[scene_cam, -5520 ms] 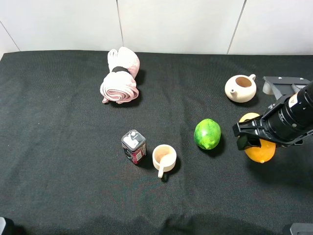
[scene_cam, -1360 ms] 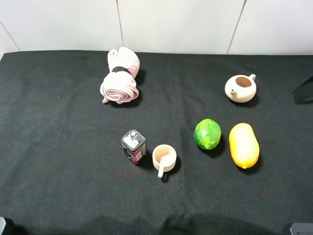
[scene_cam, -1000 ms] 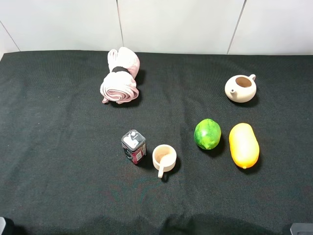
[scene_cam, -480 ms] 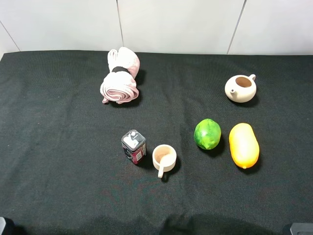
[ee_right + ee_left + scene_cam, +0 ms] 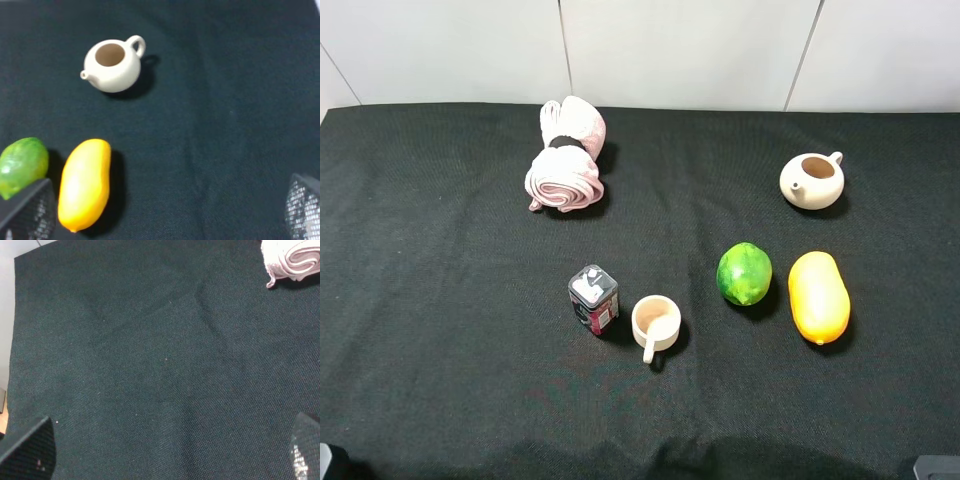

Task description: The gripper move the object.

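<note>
The orange-yellow mango lies on the black cloth, just right of the round green fruit and apart from it. It also shows in the right wrist view, lying free. Neither arm shows in the exterior high view. My right gripper is open and empty, held above the cloth and off to the side of the mango; only its finger tips show. My left gripper is open and empty over bare cloth, far from the mango.
A cream teapot stands behind the mango, seen too in the right wrist view. A rolled pink towel lies at the back left. A small can and a cream cup stand near the middle.
The right gripper, over the mango 5.5 s ago, has let go and drawn back out of the exterior view. The mango rests beside the green fruit. Nothing on the cloth moved in the last second.
</note>
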Controlling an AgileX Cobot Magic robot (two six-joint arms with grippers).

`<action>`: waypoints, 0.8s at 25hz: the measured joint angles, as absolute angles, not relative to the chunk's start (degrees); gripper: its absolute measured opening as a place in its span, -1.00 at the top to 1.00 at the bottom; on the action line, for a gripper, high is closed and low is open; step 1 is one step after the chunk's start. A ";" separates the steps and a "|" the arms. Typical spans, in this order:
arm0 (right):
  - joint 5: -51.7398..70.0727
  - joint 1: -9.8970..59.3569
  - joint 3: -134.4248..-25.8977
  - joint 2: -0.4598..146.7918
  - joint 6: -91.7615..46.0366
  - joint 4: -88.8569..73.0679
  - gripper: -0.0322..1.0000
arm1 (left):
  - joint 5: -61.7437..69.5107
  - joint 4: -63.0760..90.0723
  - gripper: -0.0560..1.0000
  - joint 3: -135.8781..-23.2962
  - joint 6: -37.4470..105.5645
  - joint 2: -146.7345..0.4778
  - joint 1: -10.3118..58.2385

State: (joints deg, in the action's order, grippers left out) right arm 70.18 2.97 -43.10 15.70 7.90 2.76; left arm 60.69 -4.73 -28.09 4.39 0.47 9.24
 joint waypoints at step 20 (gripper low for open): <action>60.88 0.48 -29.45 -0.32 7.90 4.82 -0.41 | 60.69 -4.73 -0.98 -28.09 4.39 0.47 9.24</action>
